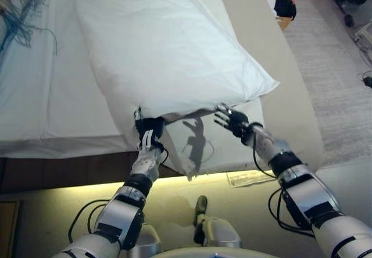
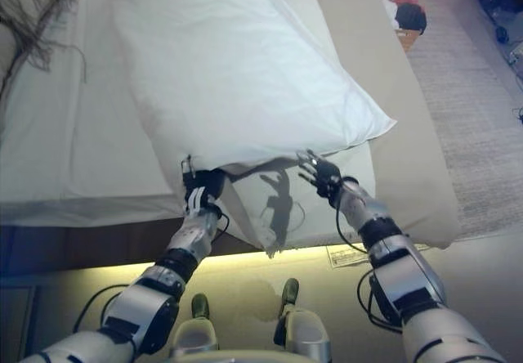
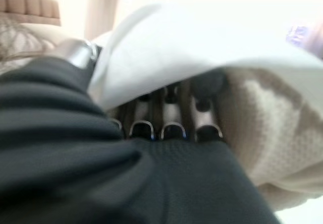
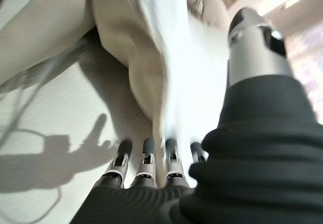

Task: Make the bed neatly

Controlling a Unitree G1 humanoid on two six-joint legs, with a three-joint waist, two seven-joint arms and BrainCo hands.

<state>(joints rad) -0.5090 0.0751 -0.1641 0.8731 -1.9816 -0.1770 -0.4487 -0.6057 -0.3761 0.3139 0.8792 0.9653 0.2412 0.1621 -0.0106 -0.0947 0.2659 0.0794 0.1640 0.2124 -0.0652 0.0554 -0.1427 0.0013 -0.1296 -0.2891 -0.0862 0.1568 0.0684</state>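
A white duvet (image 1: pixel 157 43) lies along the bed (image 1: pixel 52 101), with its near edge lifted off the white sheet. My left hand (image 1: pixel 149 133) is shut on that near edge; in the left wrist view its fingers (image 3: pixel 171 118) curl under the white cloth (image 3: pixel 202 47). My right hand (image 1: pixel 231 120) is open with fingers spread just below the duvet's lifted near-right edge. In the right wrist view its fingers (image 4: pixel 146 158) are straight, and the cloth edge (image 4: pixel 151 67) hangs just past them. A loose flap of sheet (image 1: pixel 192 153) droops over the bed's near edge between my hands.
A beige cover (image 1: pixel 279 66) runs along the bed's right side. A fringed throw (image 1: pixel 23 8) lies at the far left. A basket of clothes (image 1: pixel 283 8) stands on the rug at the far right. A paper label (image 1: pixel 250 178) lies by the bed's near edge.
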